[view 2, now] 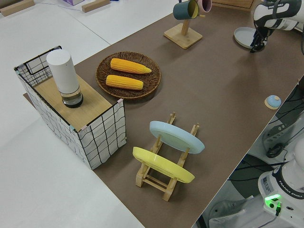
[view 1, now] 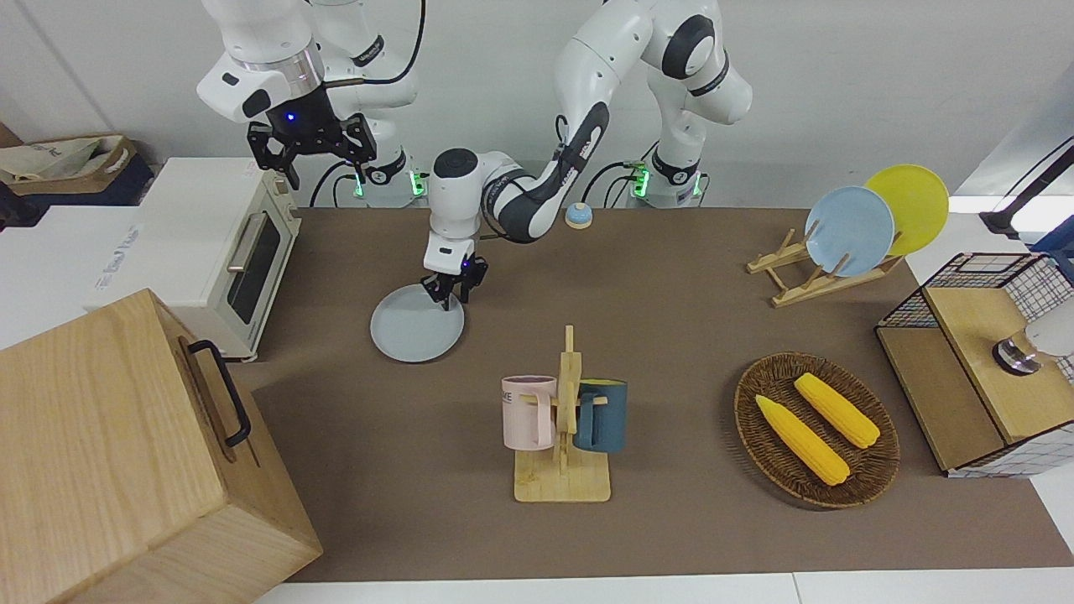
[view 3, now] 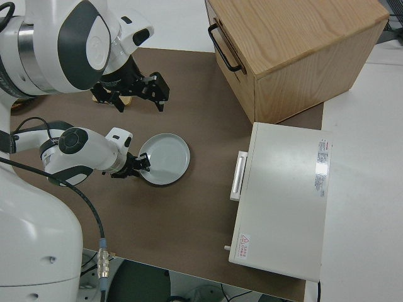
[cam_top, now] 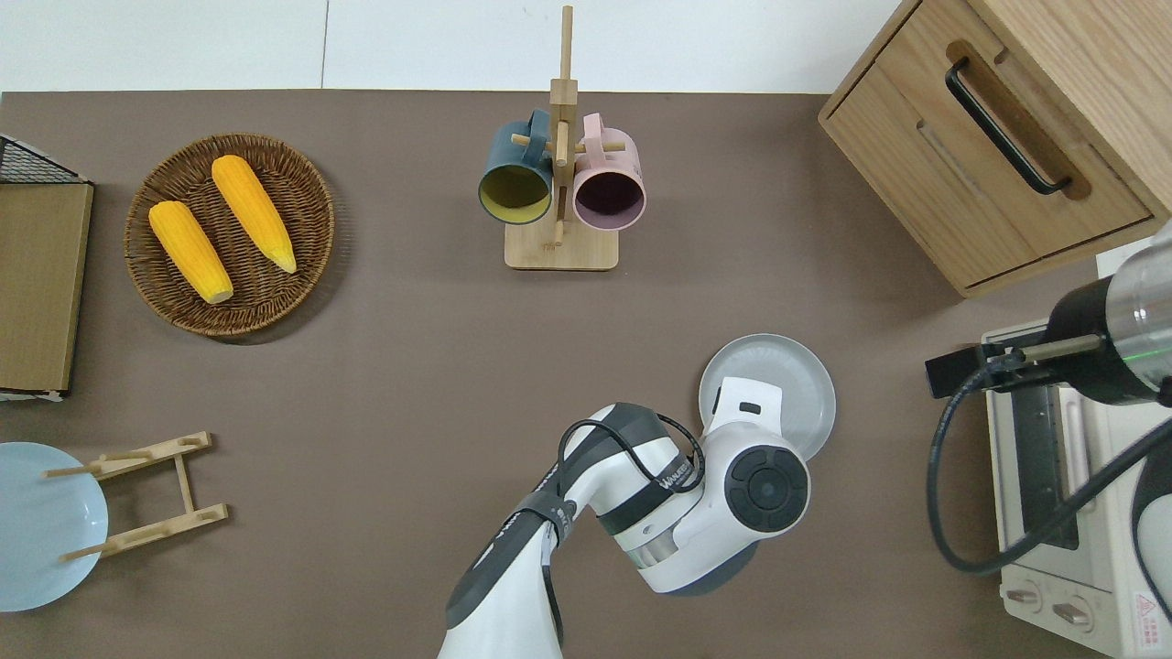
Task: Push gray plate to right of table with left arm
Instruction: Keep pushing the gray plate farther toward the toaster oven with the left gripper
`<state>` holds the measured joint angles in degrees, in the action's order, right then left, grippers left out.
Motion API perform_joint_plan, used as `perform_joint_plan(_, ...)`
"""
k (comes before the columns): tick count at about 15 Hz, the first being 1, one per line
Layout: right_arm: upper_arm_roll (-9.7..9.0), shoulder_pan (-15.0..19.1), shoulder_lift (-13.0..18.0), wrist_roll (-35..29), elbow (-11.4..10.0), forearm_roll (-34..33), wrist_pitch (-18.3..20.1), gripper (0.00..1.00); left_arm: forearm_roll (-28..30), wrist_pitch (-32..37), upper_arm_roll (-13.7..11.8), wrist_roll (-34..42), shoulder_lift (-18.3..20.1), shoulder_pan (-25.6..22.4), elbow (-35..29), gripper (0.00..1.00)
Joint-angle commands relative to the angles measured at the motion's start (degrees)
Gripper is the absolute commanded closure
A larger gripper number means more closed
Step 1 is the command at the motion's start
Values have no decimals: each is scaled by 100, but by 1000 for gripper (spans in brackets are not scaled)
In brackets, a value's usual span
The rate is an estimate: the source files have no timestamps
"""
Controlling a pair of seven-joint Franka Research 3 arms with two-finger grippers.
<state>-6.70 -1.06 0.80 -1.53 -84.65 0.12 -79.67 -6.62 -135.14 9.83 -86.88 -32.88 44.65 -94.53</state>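
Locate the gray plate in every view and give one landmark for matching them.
Front: gray plate, left of centre.
Overhead: right of centre.
Left side: top right corner.
Right side: centre-left.
Landmark: the left gripper at its rim nearest the robots.

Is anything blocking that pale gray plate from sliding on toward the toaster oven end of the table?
Nothing visible does. The left gripper is at the gray plate, and only bare table lies between it and the toaster oven.
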Motion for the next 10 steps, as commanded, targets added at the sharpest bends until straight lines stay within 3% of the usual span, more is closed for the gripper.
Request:
perform_joint_plan(1,-86,115,17,-5,46,59,83,17,-120,312,-60,-83,-104,70,250,11)
perform_joint_plan(6,-77,115,17,-5,46,59,83,17,-190,523,-87,-74,-17,44,330,9)
perform_joint_plan(10,-77,115,17,-5,46,59,83,17,-313,1084,-87,-22,150,0,356,9)
